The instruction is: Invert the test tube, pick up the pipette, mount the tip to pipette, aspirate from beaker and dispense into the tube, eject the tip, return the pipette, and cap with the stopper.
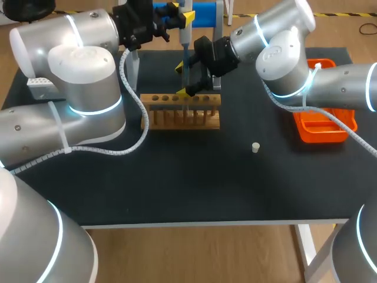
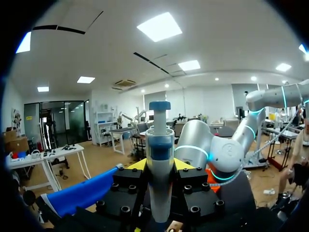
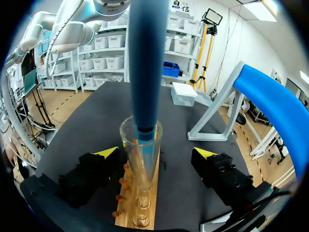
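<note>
Wooden rack (image 1: 182, 117), mid-table: my left gripper (image 2: 159, 165) is clamped on the pipette (image 2: 159, 145), held upright so its tip drops straight into the test tube (image 3: 140, 142) standing in the rack. My right gripper (image 3: 155, 153) sits w/ fingers wide apart on either side of the tube, touching nothing, prob. there to steady it. Liquid in tube: can't tell. Stopper (image 1: 255, 147) lies loose on the mat, apart from the rack; orange tray (image 1: 324, 137) at right, contents mostly hidden.
</note>
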Tool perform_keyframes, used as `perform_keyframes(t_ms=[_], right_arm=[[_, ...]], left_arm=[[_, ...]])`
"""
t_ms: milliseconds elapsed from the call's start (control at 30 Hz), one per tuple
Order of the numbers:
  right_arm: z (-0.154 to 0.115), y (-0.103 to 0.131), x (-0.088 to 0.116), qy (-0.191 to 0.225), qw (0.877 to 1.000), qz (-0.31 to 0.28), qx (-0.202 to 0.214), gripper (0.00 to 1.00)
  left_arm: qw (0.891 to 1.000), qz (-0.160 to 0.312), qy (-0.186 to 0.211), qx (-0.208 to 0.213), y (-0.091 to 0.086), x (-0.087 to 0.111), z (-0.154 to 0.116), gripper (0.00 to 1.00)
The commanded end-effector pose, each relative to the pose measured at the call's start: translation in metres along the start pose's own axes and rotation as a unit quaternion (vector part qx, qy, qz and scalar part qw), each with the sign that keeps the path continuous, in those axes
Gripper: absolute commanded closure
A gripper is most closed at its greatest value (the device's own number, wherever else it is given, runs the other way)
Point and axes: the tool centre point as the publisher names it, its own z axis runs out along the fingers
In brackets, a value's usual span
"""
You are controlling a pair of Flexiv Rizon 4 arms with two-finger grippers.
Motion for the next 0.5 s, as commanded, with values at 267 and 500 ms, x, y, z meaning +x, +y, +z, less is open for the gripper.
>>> perform_keyframes(t_ms=[267,500], right_arm=[[-0.0010,0.0005,-0.0005,0.001,1.000,0.000,0.002,0.00],[-0.0010,0.0005,-0.0005,0.001,1.000,0.000,0.002,0.00]], left_arm=[[1.000,-0.002,-0.003,0.005,0.0051,0.0008,0.0027,1.00],[1.000,-0.002,-0.002,0.005,0.0054,0.0003,0.0034,1.00]])
